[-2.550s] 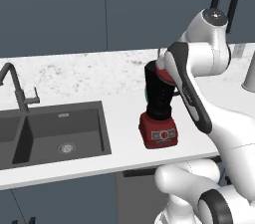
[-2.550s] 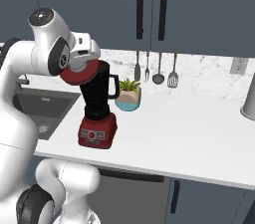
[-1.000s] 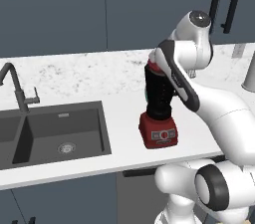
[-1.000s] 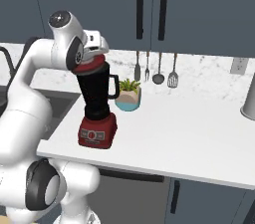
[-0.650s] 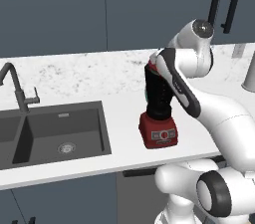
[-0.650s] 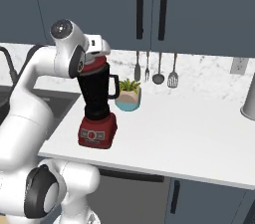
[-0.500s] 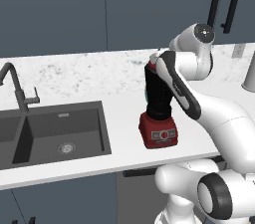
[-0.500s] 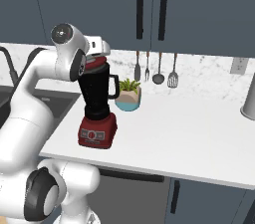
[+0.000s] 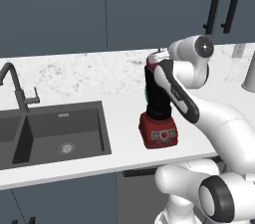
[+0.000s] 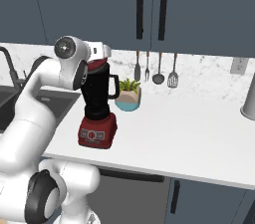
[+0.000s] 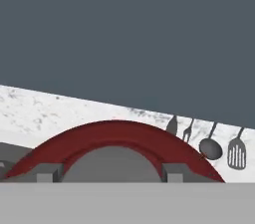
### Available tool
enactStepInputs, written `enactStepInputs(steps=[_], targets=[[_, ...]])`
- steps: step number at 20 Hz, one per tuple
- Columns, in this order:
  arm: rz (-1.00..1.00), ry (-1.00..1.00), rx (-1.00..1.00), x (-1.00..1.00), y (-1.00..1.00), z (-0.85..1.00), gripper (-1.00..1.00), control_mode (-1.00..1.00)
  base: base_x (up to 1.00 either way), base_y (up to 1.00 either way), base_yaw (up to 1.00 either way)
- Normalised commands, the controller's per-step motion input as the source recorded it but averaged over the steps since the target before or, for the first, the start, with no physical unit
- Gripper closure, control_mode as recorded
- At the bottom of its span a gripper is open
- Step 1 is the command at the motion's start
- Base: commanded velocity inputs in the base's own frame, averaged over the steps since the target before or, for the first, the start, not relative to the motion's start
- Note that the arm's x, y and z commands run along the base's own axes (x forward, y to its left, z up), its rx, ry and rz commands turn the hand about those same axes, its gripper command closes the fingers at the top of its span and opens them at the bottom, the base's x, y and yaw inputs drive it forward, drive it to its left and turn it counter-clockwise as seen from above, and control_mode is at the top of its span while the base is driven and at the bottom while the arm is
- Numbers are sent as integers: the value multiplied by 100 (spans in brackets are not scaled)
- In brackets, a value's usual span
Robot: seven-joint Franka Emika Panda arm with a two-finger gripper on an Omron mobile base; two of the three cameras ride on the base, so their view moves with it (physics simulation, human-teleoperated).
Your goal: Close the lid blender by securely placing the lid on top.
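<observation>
Lid (image 11: 117,141) clamped in gripper (image 11: 108,172), carried over and lowered since a moment ago; blender (image 10: 99,103) jar mouth just below, not released yet.

No text, brand or number could be read anywhere; the buttons on the blender (image 10: 97,131) base at its front showed only small unreadable marks.

White arm bent sharply at its elbow, wrist level; hand (image 11: 108,174) part-closed, fingers clamping a red disc
</observation>
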Motion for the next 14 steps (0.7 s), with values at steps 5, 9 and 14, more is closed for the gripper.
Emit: enactStepInputs(steps=[5,9,14], targets=[[-1,-10,7,0,-7,0,100,-100,0,0,0],[0,-3,8,0,-9,0,100,-100,0,0,0],[0,0,7,4,-11,0,100,-100,0,0,0]])
